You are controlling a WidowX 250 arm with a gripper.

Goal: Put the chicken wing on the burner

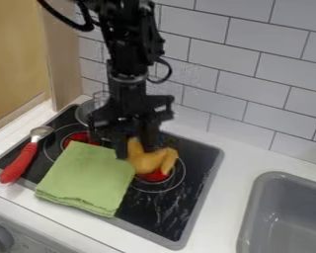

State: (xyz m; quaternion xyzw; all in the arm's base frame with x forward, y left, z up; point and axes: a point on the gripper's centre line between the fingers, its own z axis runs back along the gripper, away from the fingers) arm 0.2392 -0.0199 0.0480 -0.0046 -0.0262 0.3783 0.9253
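The black gripper (136,147) hangs down over the middle of the dark stovetop, its fingers shut on the upper left part of the yellow-orange chicken wing (147,161). The wing lies over the right-hand burner (154,176), whose red centre and pale rings show below and beside it. Whether the wing touches the burner, I cannot tell.
A folded green cloth (87,179) covers the stovetop's front left part, partly over another red burner (80,138). Left of it lies a red-handled spoon (20,163). Behind is a metal lid or pan (85,111); a grey sink (248,217) stands right.
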